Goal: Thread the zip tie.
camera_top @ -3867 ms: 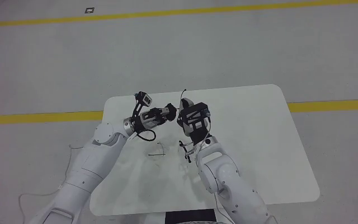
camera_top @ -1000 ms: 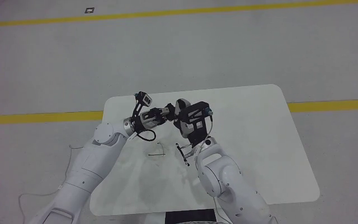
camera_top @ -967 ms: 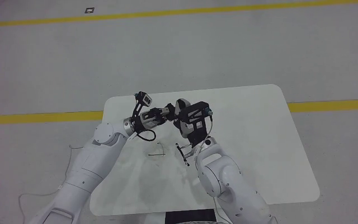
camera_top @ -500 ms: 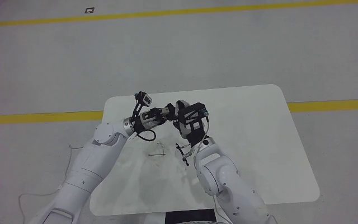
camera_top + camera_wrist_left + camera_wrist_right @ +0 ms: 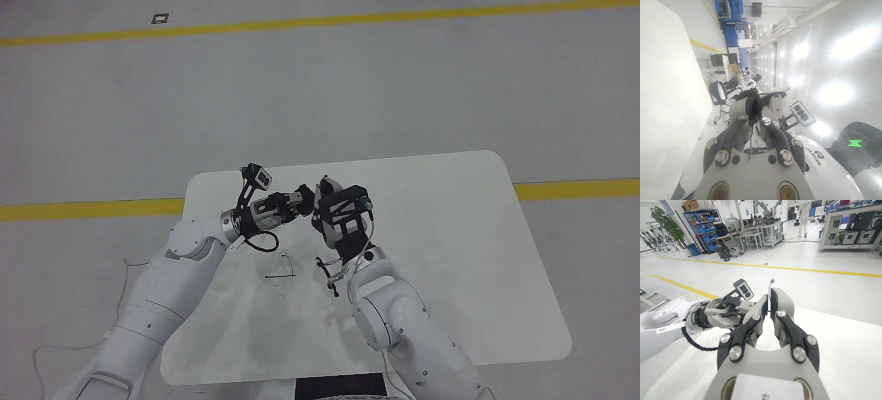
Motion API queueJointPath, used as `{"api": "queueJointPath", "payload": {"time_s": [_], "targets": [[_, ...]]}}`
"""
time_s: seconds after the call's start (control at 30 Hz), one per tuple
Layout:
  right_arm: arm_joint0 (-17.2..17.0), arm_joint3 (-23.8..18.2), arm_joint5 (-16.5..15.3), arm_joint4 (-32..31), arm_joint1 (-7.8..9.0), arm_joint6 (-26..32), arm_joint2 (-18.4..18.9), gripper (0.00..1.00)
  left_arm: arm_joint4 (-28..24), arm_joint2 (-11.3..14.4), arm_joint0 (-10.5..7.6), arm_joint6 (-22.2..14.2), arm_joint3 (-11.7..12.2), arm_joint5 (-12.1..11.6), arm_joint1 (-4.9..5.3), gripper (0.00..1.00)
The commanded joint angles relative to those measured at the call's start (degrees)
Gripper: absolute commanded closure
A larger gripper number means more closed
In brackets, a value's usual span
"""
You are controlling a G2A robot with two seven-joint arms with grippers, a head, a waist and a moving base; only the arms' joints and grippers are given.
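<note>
Top view, left hand [image 5: 304, 199] meets right hand [image 5: 321, 191], both pinching zip tie [image 5: 769, 288].

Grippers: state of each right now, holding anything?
Left gripper: closed on the zip tie.
Right gripper: closed on the same zip tie.

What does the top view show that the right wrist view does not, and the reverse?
Top view: the whole outline of the white table and a thin black strip lying on it. Right wrist view: the zip tie pinched in the right claw, its tip poking out beyond the claw. Both: the left claw tip to tip with the right claw above the table.
</note>
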Motion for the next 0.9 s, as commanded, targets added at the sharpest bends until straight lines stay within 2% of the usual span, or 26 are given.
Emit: {"api": "queueJointPath", "payload": {"time_s": [0.0,0.17,0.47,0.53,0.57,0.7,0.87], "targets": [[-1.45,-1.11,-0.80,0.05,0.29,-0.97,0.84,0.00,0.00,0.00,0.00,0.00,0.00,0.00,0.00,1.00],[-5.11,-4.42,-3.64,-1.88,1.22,-3.95,3.26,0.00,0.00,0.00,0.00,0.00,0.00,0.00,0.00,1.00],[-5.28,-4.65,-4.10,-2.21,1.38,-4.60,3.64,0.00,-0.28,0.00,0.12,0.40,0.00,0.27,-0.02,1.00],[-4.97,-4.34,-4.36,-2.21,1.53,-4.97,4.11,0.00,-5.80,-0.49,0.82,1.93,-0.74,3.53,-0.23,1.00],[-4.17,-3.74,-5.71,-2.21,2.04,-5.29,4.98,0.00,-9.00,-1.34,1.09,2.59,-0.48,5.41,-0.23,1.00],[-1.22,-2.81,-11.17,-2.21,5.44,-5.78,7.53,0.00,-19.85,-4.01,2.05,2.34,0.36,15.09,-0.07,1.00],[1.64,-2.69,-12.76,-2.21,10.30,-5.84,6.47,0.00,-24.02,-6.37,2.46,0.92,1.02,25.13,0.58,1.00]]}}
